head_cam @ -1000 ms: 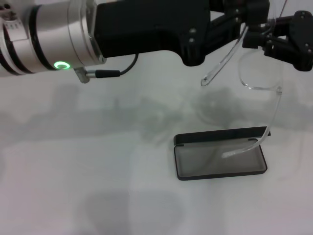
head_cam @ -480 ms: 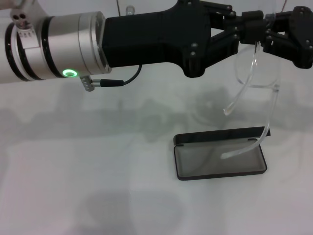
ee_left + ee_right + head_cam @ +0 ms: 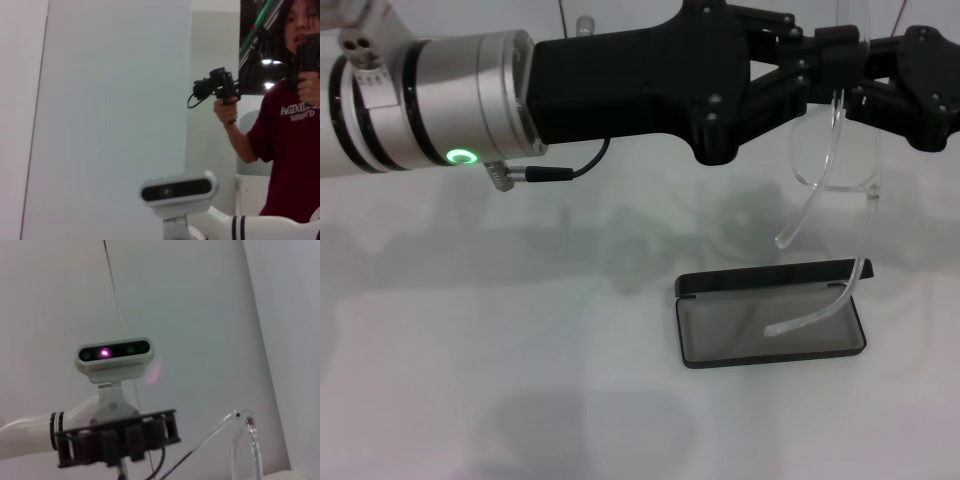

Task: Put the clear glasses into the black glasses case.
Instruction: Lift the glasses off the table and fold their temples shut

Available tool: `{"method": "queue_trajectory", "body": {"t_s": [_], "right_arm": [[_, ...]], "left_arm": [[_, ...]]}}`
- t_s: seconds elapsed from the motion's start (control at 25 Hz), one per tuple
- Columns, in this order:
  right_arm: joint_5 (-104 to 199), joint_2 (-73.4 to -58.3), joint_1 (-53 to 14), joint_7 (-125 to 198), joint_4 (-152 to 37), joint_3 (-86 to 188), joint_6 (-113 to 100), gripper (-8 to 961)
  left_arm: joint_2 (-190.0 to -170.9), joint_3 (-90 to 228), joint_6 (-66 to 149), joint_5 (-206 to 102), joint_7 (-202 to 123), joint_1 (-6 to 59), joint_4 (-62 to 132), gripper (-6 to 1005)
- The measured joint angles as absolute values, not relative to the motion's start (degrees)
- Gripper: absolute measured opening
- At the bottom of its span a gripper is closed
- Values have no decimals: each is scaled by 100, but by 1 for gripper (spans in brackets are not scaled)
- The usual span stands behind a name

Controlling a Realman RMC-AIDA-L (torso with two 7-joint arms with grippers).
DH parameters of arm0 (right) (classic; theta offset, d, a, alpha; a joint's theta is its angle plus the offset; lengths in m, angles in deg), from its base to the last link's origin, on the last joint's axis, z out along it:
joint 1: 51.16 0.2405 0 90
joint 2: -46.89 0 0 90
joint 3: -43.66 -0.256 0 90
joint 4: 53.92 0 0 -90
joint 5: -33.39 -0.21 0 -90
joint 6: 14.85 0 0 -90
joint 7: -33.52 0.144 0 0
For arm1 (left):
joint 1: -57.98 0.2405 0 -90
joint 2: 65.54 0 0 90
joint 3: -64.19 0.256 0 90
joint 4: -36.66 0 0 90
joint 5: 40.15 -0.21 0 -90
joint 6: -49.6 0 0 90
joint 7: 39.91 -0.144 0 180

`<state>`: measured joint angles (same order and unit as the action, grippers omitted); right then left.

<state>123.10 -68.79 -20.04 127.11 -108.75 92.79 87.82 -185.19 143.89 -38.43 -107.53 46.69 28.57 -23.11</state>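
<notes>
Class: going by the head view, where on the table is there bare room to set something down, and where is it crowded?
Bare table left of and in front of the open black case. Crowded above the case: the left gripper and right gripper hold the clear glasses there.

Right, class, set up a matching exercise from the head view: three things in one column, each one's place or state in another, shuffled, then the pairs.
Things
1. clear glasses
2. black glasses case
3. left gripper

States
A. lying open on the table
B. reaching across from the left, up at the glasses' top
C. held in the air above the case

Pairs: 1-C, 2-A, 3-B
</notes>
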Motion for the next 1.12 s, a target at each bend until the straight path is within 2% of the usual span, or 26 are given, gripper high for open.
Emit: {"method": "queue_trajectory", "body": {"t_s": [0.48, 1.12], "right_arm": [[12226, -6896, -1710, 12506, -10318, 9374, 8755, 127], [11933, -6894, -1666, 12492, -10287, 9569, 8801, 128]], "left_arm": [[-18528, 14399, -3998, -10724, 4668, 2815, -2301, 66], [-18523, 14224, -3930, -10681, 4254, 2798, -1833, 63]]}}
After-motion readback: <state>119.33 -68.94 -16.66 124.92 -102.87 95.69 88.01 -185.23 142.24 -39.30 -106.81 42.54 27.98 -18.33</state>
